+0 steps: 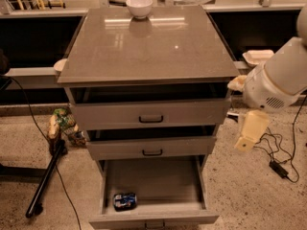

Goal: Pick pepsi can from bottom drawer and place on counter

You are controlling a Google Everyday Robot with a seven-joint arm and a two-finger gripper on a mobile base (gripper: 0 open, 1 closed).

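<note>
The pepsi can [124,201] lies on its side at the front left of the open bottom drawer [160,181]. It is blue with white markings. The counter [148,47] is the glossy grey-brown top of the cabinet. My arm comes in from the right edge with a white rounded joint [273,85]. My gripper [249,132] is the pale cream part hanging below that joint, right of the middle drawer. It is well above and to the right of the can and touches nothing.
A white bowl [139,6] stands at the counter's back edge. The top drawer [151,113] and middle drawer [152,147] are slightly open. A black pole [45,181] and a colourful bag [64,123] lie on the floor at left. Cables [280,164] lie at right.
</note>
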